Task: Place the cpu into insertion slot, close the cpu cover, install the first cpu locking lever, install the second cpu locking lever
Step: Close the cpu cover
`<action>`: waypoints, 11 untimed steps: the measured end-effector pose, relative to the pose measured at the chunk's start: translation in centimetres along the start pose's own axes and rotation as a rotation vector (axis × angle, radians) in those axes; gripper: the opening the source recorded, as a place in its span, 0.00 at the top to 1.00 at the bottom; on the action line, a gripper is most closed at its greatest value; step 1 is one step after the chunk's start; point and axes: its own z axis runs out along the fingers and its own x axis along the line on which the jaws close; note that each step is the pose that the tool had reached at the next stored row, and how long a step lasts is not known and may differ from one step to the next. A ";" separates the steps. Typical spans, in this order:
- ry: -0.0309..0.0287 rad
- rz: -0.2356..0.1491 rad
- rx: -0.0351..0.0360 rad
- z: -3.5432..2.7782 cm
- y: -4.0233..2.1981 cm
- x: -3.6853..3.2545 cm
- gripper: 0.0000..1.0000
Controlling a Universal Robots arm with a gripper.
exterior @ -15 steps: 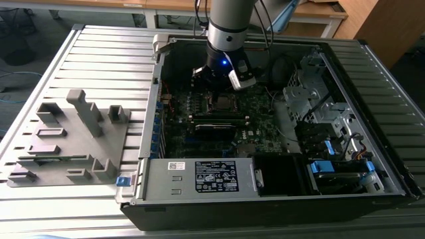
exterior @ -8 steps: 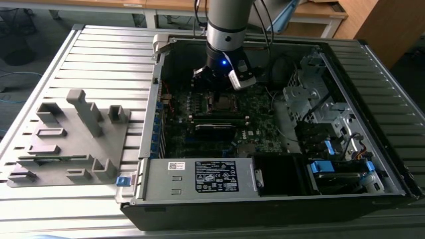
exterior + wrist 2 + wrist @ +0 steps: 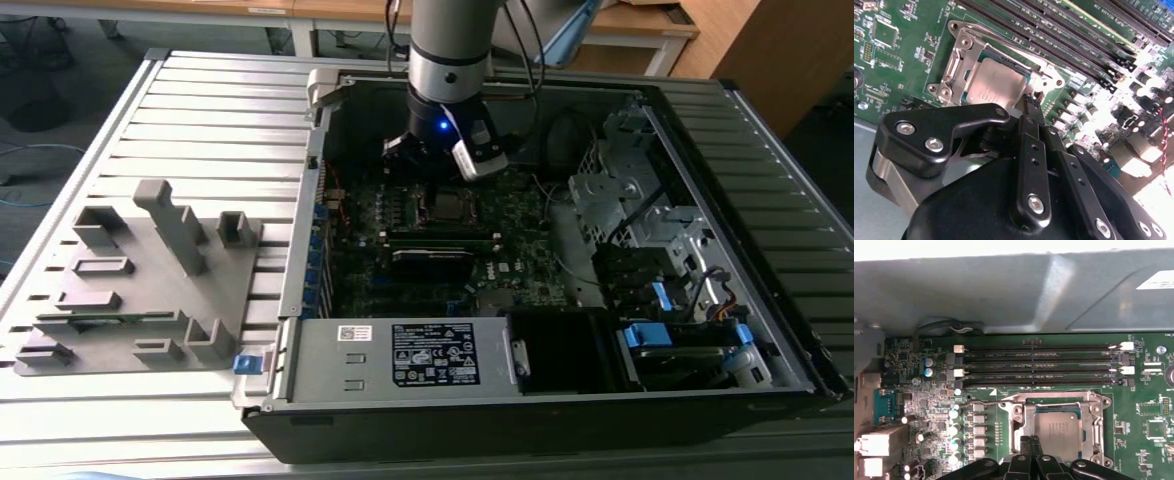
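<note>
The cpu [image 3: 1056,429] lies flat in the insertion slot [image 3: 447,205], its dull silver face [image 3: 996,82] showing through the window of the cpu cover. The cpu cover [image 3: 1026,415] is down around the chip, and its silvery frame [image 3: 956,60] surrounds it. My gripper [image 3: 1030,441] is shut, with its black fingertips together at the socket's edge beside the chip [image 3: 1029,102]; nothing shows between them. In the exterior view the gripper [image 3: 427,165] hangs low over the board at the socket. A thin wire lever [image 3: 979,402] runs along one side of the socket.
Long black memory slots [image 3: 1039,365] run beside the socket. The grey case wall [image 3: 1004,290] rises just past them. A power supply [image 3: 400,355] and drive bays [image 3: 641,220] crowd the case. A grey parts fixture [image 3: 134,280] sits on the exterior view's left.
</note>
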 end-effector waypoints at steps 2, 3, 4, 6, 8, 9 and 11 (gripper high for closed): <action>-0.0007 0.000 0.0003 0.18 0.00 0.07 0.89; -0.0010 0.000 0.0002 0.25 -0.01 0.10 0.89; -0.0012 0.000 0.0003 0.30 -0.01 0.10 0.89; -0.0012 0.000 0.0005 0.31 -0.01 0.11 0.89; -0.0012 0.000 0.0004 0.32 -0.01 0.12 0.89; -0.0013 0.000 0.0003 0.32 -0.01 0.12 0.89; -0.0013 0.000 0.0003 0.32 -0.01 0.14 0.89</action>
